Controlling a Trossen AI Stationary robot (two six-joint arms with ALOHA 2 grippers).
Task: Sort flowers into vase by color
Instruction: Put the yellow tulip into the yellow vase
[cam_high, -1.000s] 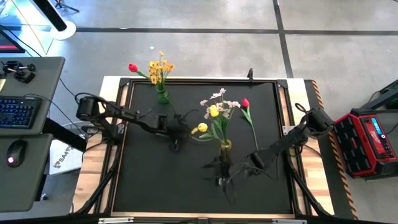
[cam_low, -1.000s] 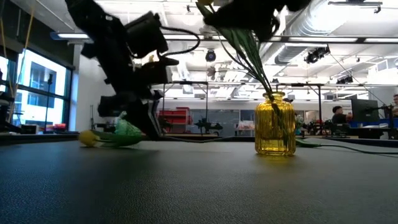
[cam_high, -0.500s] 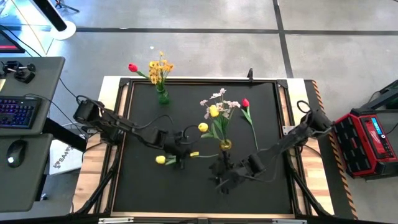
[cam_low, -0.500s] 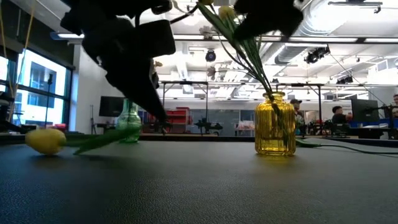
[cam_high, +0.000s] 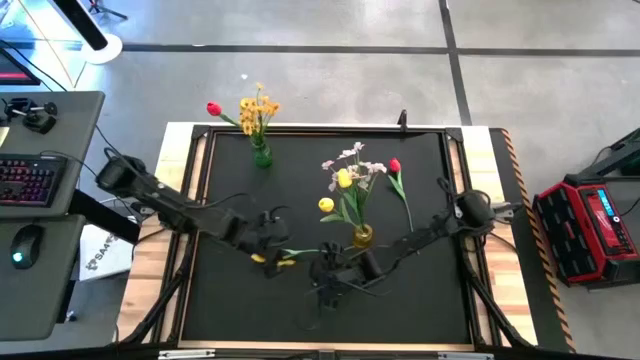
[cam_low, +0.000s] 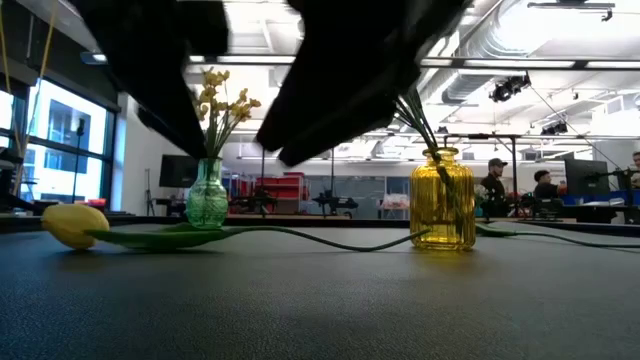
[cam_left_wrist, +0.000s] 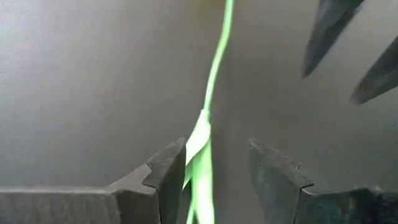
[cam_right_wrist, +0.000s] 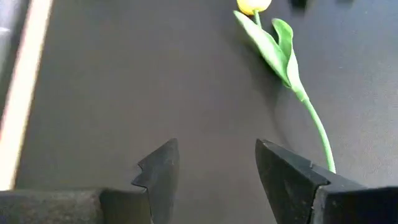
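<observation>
A yellow tulip lies flat on the black mat, bloom toward the table's left, stem running right. My left gripper hovers open over it, one finger on either side of the stem and leaf; whether it touches the leaf I cannot tell. My right gripper is open just right of the stem's end, looking at the tulip. The yellow vase holds two yellow tulips and a pale sprig. The green vase holds an orange-yellow sprig and a red bloom. Another red flower lies on the mat.
The yellow vase stands close behind and to the right of my right gripper, and its flowers lean toward the left. The green vase stands at the mat's far edge. Bare mat lies toward the near edge.
My left gripper has carried the yellow tulip from the middle of the mat toward the near edge and let it go. The stem, raised before, now lies flat. My right gripper has moved toward the table's left, closer to the stem's end.
</observation>
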